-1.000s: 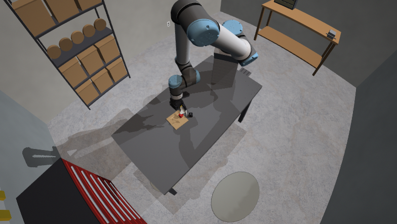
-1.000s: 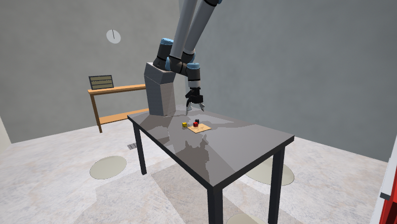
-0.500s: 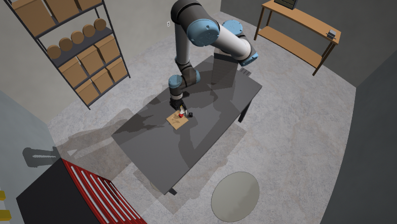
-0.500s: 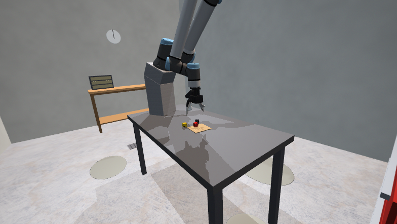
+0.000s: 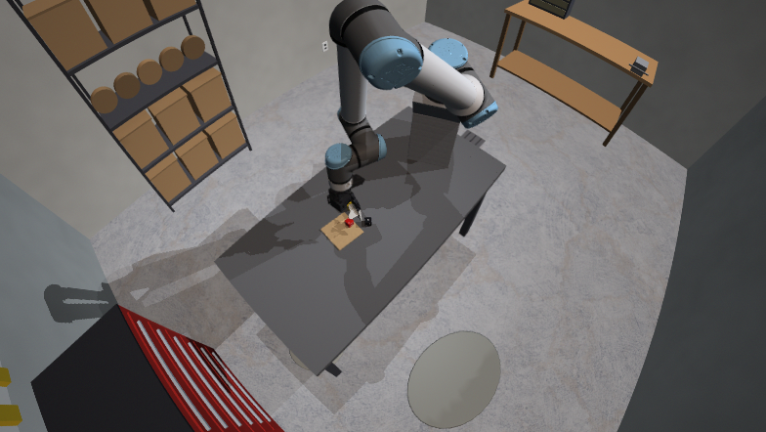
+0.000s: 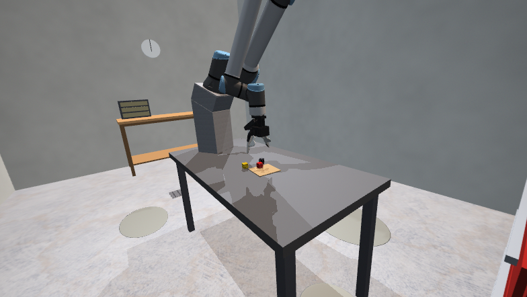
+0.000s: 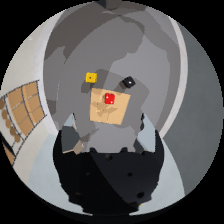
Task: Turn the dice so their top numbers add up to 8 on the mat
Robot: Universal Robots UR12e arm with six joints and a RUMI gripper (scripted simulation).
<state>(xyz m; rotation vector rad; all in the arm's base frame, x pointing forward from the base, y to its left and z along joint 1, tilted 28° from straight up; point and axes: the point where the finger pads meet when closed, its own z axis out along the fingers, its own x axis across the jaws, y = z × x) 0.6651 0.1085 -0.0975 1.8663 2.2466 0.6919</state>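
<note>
Hovering with gripper released, ideally centring squarely over the yellow die, at the mat's eleven o'clock in wrist view, before descending.
</note>
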